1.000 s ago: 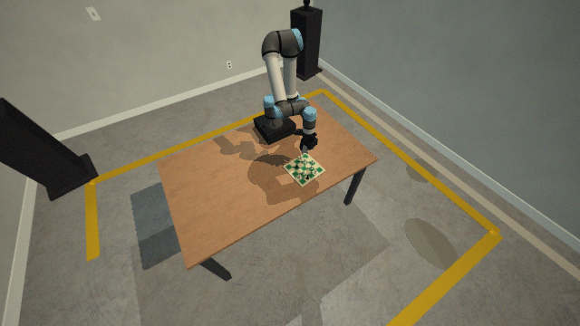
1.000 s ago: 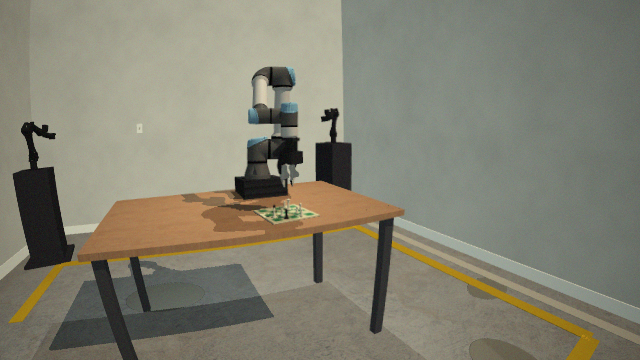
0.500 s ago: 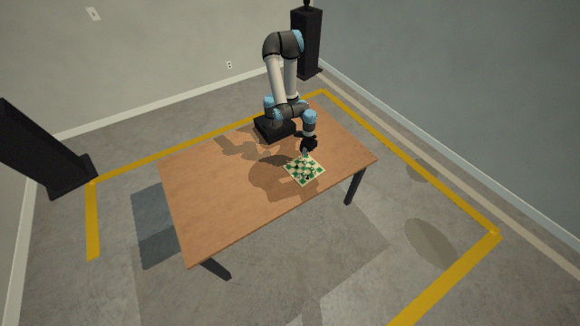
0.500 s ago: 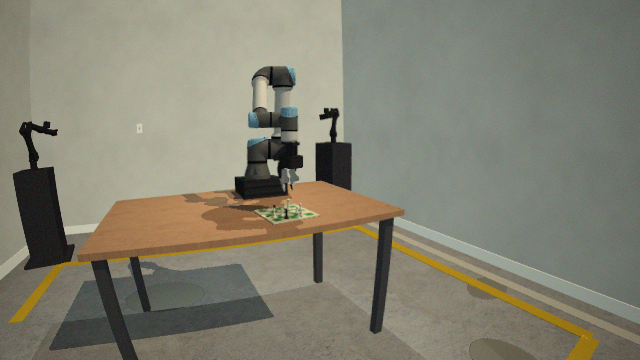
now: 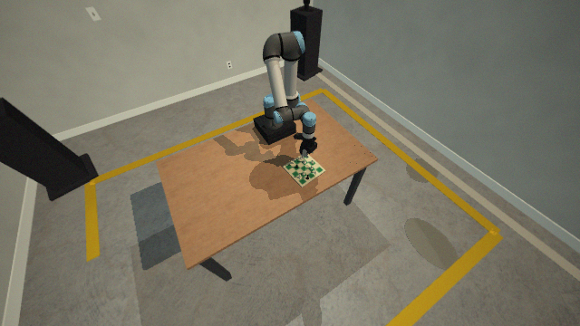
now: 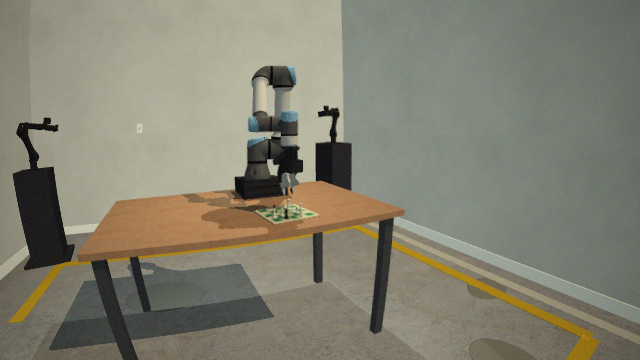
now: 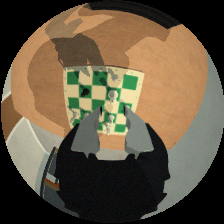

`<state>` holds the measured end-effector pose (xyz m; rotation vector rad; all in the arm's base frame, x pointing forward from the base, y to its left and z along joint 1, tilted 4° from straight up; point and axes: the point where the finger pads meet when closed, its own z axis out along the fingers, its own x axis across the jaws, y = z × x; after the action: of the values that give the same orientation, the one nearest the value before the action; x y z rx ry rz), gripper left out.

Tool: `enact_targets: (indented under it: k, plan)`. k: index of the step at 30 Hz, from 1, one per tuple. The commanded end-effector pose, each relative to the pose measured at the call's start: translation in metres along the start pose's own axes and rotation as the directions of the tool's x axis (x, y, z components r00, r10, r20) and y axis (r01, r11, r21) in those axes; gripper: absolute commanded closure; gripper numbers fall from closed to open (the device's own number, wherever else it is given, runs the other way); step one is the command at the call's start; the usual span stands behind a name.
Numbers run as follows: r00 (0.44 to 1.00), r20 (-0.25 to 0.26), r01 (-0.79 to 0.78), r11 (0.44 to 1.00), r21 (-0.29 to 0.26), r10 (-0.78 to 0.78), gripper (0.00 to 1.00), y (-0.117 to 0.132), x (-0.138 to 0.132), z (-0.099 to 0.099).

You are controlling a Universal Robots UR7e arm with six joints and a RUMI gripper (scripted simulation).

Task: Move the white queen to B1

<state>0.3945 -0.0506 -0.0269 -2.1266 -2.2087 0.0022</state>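
The UR7e arm [image 6: 272, 125] stands folded on its black base [image 6: 257, 187] at the far edge of the wooden table [image 6: 165, 225]: the pale upper link rises straight up to a grey elbow near the top centre of the exterior view, then the forearm drops back down and the wrist points vertically at the table. In the top view the arm sits in the upper middle of the frame, with the jaws [image 5: 307, 154] hanging just over the near-base edge of the small green-and-cream chessboard [image 5: 317, 173].

From the wrist camera the two grey fingers reach up from the bottom of the frame, one left and one right of centre, and a white piece [image 7: 109, 121] — apparently the white queen, though too small to name with certainty — stands in the gap between them over the board's lower edge. The jaws are narrowed part way; whether they actually grip that piece or merely straddle it cannot be told. Another white piece [image 7: 113, 96] stands just above it in the frame, and a dark piece [image 7: 85, 92] sits on the board's left half. The board's edge letters are unreadable, so the square cannot be named.
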Motion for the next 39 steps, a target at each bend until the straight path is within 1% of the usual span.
enact_targets:
  k: [1, 11, 39]
  plan:
    - [1.0, 0.001, 0.0, 1.0, -0.001, 0.0, 0.75, 0.0005, -0.0002, 0.0029]
    - [1.0, 0.001, 0.0, 1.0, -0.001, 0.0, 0.75, 0.0005, -0.0002, 0.0071]
    - [1.0, 0.001, 0.0, 1.0, -0.001, 0.0, 0.75, 0.0005, -0.0002, 0.0072]
